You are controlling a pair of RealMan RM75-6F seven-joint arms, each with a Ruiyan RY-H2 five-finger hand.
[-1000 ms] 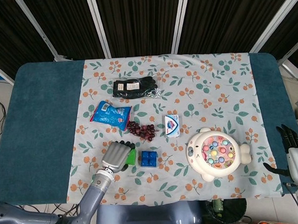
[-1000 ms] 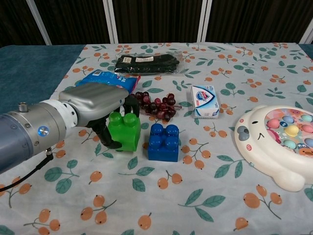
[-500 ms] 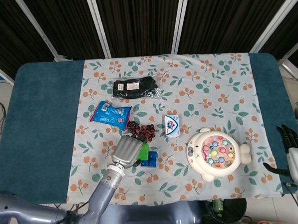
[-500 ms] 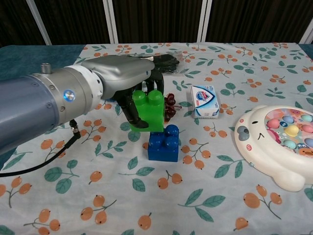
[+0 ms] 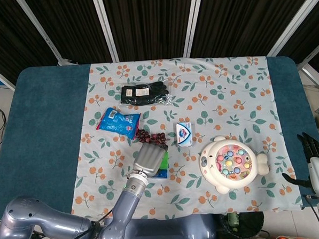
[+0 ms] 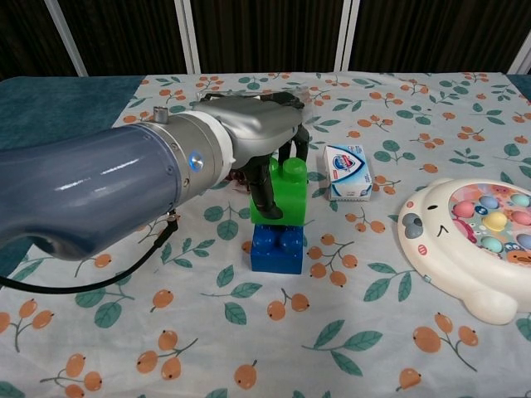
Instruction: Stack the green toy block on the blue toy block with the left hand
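My left hand [image 6: 253, 133] grips the green toy block [image 6: 285, 192] from above, fingers wrapped down its sides. The green block sits directly over the blue toy block [image 6: 277, 247], touching or nearly touching its studs. In the head view the left hand [image 5: 149, 157] covers both blocks, leaving a green sliver [image 5: 164, 160] and a blue edge [image 5: 161, 175] visible. My right hand [image 5: 315, 162] hangs off the table's right edge, fingers apart, holding nothing.
Purple grapes [image 5: 149, 136] lie just behind the blocks, partly hidden by my arm in the chest view. A soap box [image 6: 348, 172] stands to the right. A fish-game toy [image 6: 481, 247] sits far right. A blue snack bag [image 5: 118, 122] and black gloves [image 5: 143, 93] lie farther back.
My left hand lifted the green block off the cloth and carried it rightward, from beside the blue block to directly on top of it. The right hand has not moved.
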